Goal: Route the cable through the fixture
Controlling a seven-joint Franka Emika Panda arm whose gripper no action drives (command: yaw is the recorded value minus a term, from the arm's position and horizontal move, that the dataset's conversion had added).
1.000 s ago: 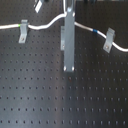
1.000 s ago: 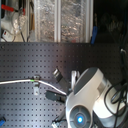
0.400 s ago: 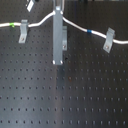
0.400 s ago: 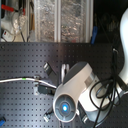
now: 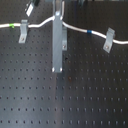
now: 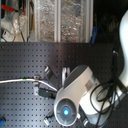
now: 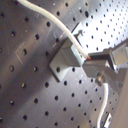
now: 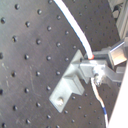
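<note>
The white cable (image 5: 37, 25) runs across the black board, with a green band (image 5: 11, 25) and a blue band (image 5: 89, 31). It peaks where my long grey fingers (image 5: 58, 45) cross it. In both wrist views my gripper (image 7: 95, 65) (image 8: 98, 64) looks shut on the cable (image 7: 50, 17) (image 8: 75, 27), right beside the grey fixture clip (image 7: 67, 60) (image 8: 75, 80). The cable lies across the clip's upper end; I cannot tell whether it sits inside. In the first exterior view the fixture is partly hidden behind my fingers. In the second exterior view the arm (image 6: 72, 92) covers the gripper.
Two slanted grey clips (image 5: 22, 32) (image 5: 107, 41) hold the cable on either side of my fingers. The black perforated board (image 5: 90, 90) spreads toward the first exterior view's bottom. Shelves of clutter (image 6: 50, 20) stand behind the board; robot cabling (image 6: 107, 95) hangs at the second exterior view's right.
My gripper has shifted toward the first exterior view's left with the cable, and the cable's peak has moved with it. The two slanted clips have stayed in place.
</note>
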